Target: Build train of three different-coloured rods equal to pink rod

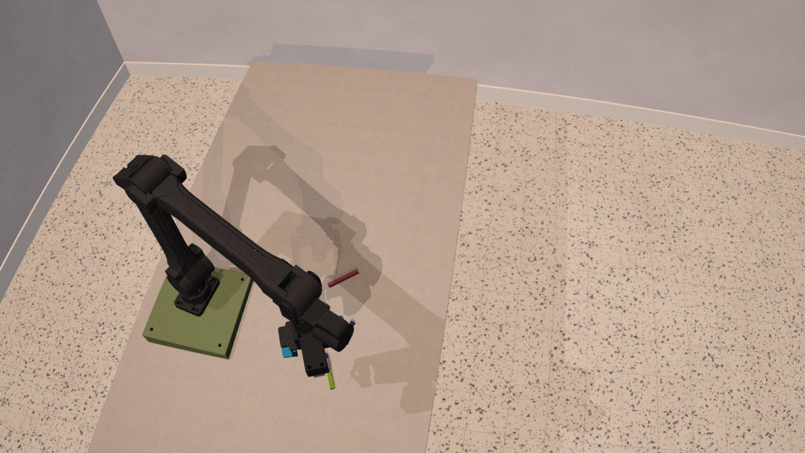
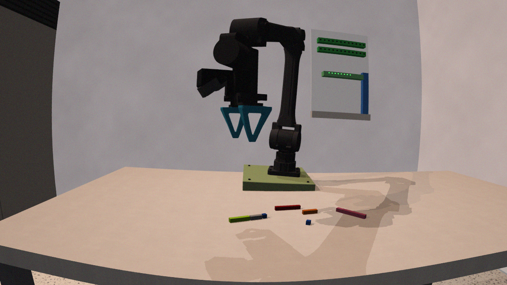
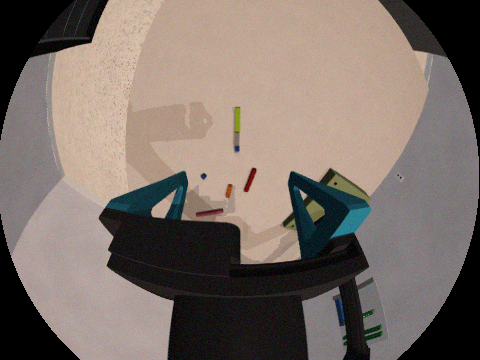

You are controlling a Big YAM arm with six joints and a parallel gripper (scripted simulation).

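A lime rod (image 2: 239, 219), a grey rod (image 2: 255, 216) and a small blue rod (image 2: 263, 214) lie flat, end to end in one line on the table; they also show in the wrist view (image 3: 236, 128). The pink rod (image 2: 350, 212) lies to the right in the arm's shadow, also seen from above (image 1: 343, 277). A red rod (image 2: 287, 207), an orange rod (image 2: 309, 211) and a second blue rod (image 2: 307, 222) lie apart between them. My gripper (image 2: 245, 139) is open and empty, high above the table over the train.
The arm's green base plate (image 2: 277, 181) stands behind the rods. A panel with green bars and a blue bar (image 2: 339, 74) hangs on the back wall. In the overhead view the arm hides only part of the train; the lime rod shows.
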